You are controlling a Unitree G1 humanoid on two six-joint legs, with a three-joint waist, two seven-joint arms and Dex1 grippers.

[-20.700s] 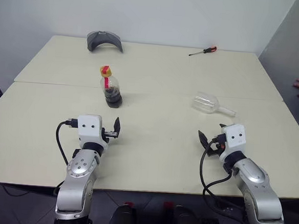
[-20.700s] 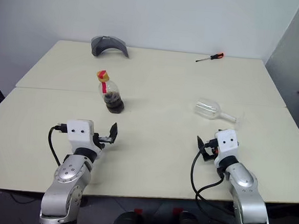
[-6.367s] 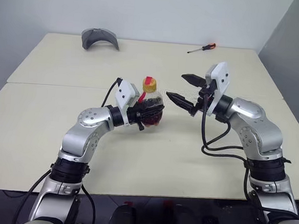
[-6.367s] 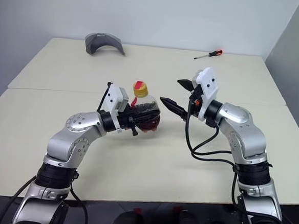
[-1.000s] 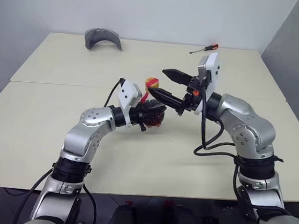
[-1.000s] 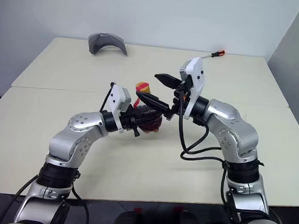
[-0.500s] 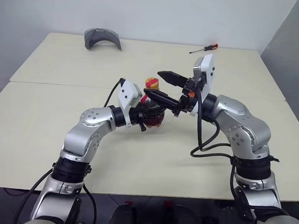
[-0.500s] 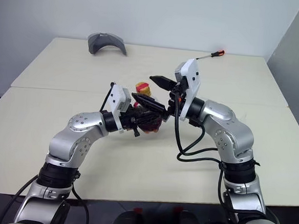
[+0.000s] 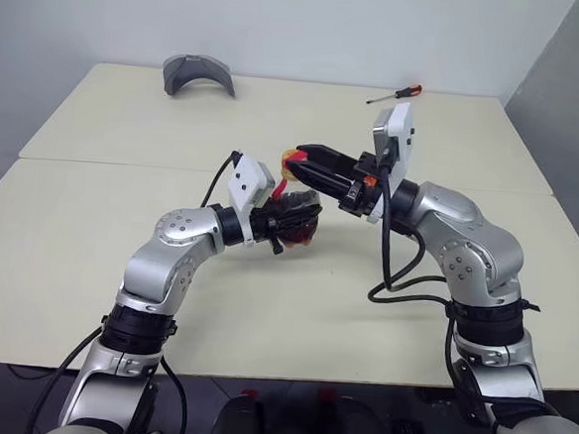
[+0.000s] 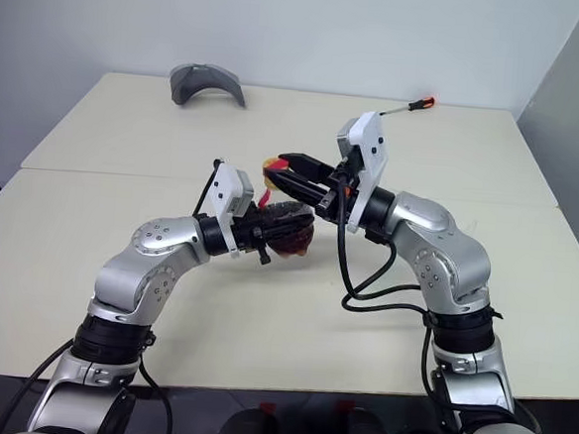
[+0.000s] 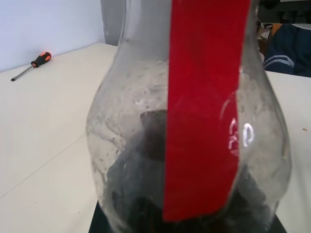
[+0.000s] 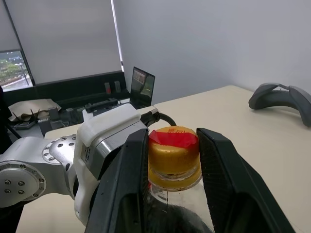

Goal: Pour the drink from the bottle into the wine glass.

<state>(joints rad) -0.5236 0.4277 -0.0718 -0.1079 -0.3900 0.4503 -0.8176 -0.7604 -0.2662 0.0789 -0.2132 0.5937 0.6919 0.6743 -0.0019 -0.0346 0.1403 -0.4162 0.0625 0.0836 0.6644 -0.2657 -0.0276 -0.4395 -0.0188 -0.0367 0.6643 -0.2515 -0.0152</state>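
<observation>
The fingers of the right gripper [image 9: 295,164], spread wide on either side of the bottle's gold cap [image 9: 292,159] a second ago, have drawn in and now pinch it, or very nearly. The left gripper [image 9: 291,221] is clenched on the bottle [image 9: 294,223], held above the tabletop [image 9: 90,233] roughly at centre of the left eye view. By my reading this is the start of uncapping; pouring cannot begin until the cap comes off. A grey curved object [image 9: 199,73] lies at 11 o'clock and a screwdriver [image 9: 393,94] at 1 o'clock.

In the left wrist view the red label strip [image 11: 204,107] runs down the clear wall, with the drink [image 11: 141,199] dark at the base. No print shows on the strip.

In the right wrist view both fingers [image 12: 127,189] flank the cap, a red patch on its top; faint marks there are too small to read.
</observation>
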